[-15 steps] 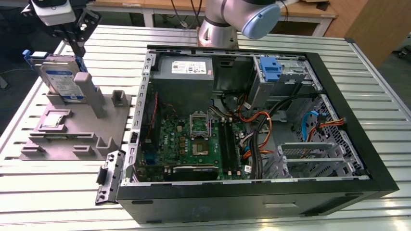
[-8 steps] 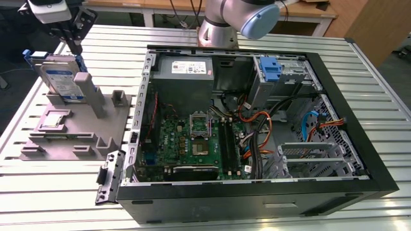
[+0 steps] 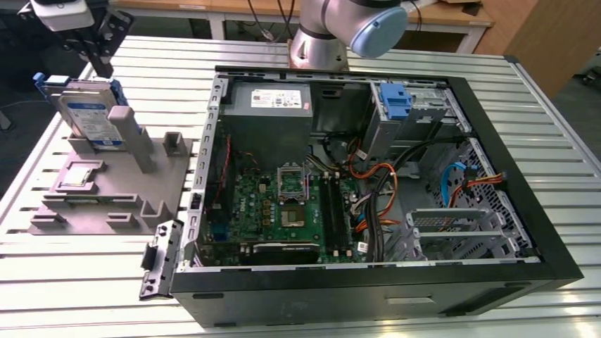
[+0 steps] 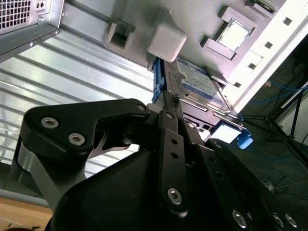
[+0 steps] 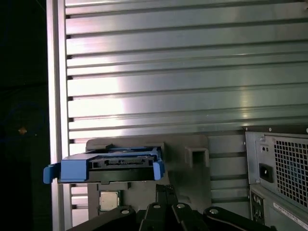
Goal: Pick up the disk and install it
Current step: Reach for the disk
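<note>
Disk [image 3: 89, 116] is standing on end in a grey fixture [image 3: 103, 204] at the exterior view's left. Its long axis is rising near upright and leaning slightly. The silver-grey body is showing a white, blue-banded label inside a blue bracket [image 5: 72, 169]. A grey post [image 3: 129, 137] is hiding its lower corner. The gripper [image 3: 94, 49] is hovering just above, and it is fully shut.

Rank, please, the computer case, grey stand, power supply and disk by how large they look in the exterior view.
1. computer case
2. grey stand
3. power supply
4. disk
</note>
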You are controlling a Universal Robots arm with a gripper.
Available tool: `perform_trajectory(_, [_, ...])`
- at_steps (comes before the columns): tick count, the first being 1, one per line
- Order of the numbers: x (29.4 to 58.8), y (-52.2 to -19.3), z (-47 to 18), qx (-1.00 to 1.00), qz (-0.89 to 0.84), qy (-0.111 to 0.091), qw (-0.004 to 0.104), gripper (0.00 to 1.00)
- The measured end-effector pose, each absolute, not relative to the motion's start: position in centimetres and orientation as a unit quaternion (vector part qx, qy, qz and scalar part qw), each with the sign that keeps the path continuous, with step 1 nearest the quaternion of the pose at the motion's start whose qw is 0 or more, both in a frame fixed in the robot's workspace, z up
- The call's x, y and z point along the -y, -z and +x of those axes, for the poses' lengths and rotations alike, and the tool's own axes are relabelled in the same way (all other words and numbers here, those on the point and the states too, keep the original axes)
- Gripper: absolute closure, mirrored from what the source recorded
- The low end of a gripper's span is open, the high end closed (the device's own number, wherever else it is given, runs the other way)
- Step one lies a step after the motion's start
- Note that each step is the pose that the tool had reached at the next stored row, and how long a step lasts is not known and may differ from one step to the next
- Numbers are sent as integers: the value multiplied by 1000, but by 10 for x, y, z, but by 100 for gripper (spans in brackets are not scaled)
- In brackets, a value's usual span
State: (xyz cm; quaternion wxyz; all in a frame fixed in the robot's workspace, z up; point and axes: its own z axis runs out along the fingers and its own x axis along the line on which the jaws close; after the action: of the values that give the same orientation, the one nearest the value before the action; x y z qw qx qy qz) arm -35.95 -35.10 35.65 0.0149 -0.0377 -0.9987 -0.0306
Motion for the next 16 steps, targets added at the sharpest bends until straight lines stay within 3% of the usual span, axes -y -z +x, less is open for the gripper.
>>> perform_trajectory(16, [351, -356, -363, 999, -38, 31, 15, 90])
